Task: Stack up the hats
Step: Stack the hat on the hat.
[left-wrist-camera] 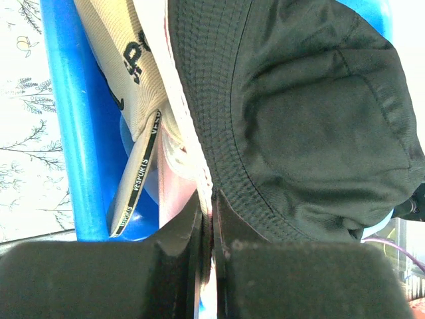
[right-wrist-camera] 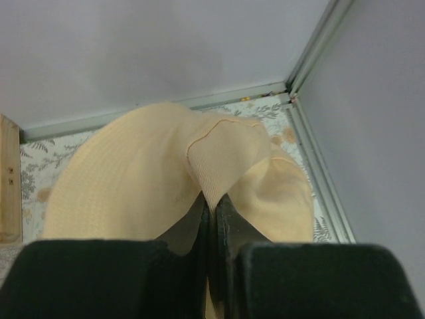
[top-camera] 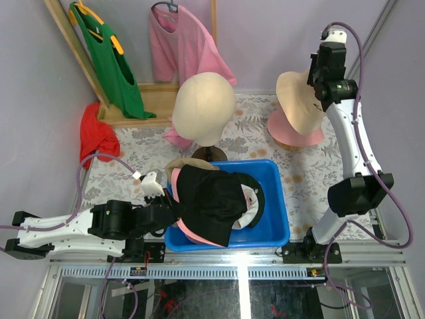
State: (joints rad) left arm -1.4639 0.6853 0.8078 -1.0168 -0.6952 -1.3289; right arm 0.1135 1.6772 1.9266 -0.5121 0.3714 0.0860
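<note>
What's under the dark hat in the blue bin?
A pink hat and a tan cap peek out beneath the dark hat. Anything deeper in the blue bin is covered.

pink hat [top-camera: 191,234] — mostly buried, tan cap [left-wrist-camera: 119,53] likewise

The left wrist camera looks out past the left gripper [left-wrist-camera: 207,203]. It is very close to the dark hat [left-wrist-camera: 299,119] and the bin [left-wrist-camera: 73,133] just ahead. The right wrist camera looks past the right gripper [right-wrist-camera: 211,203] at the cream hat [right-wrist-camera: 119,179], close ahead. The top camera looks down from high above and behind both grippers. It shares both hats and the bin with the wrist views.
</note>
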